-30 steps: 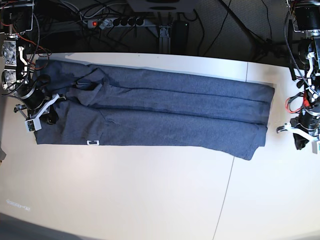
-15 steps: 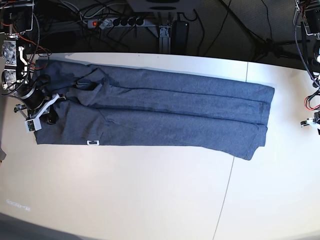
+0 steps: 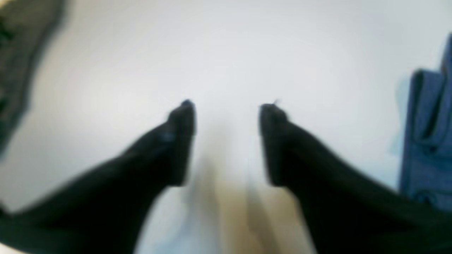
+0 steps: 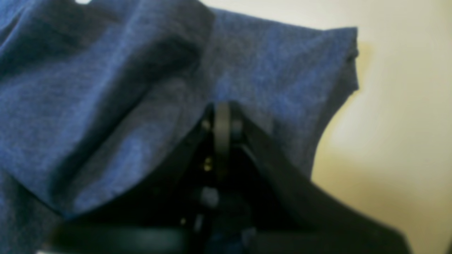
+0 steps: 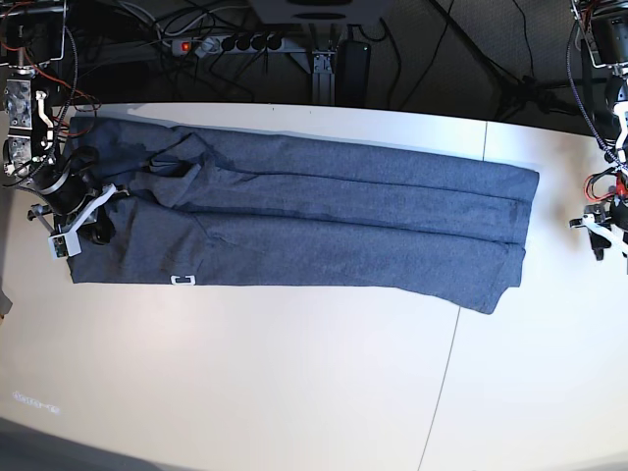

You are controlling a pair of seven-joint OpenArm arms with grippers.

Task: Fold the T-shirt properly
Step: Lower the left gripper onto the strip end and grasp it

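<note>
Across the white table: one T-shirt, folded lengthwise, partly covered by my right claw (tips dark, blurred), clenched, any pinched cloth indiscernible. Beside it, apart: my left claw, released, its arm cropped by the frame.

One T-shirt, two robot arms, one white table

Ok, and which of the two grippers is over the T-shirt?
The right gripper, shut over the T-shirt's bunched end; the left one stands open beside it.
</note>
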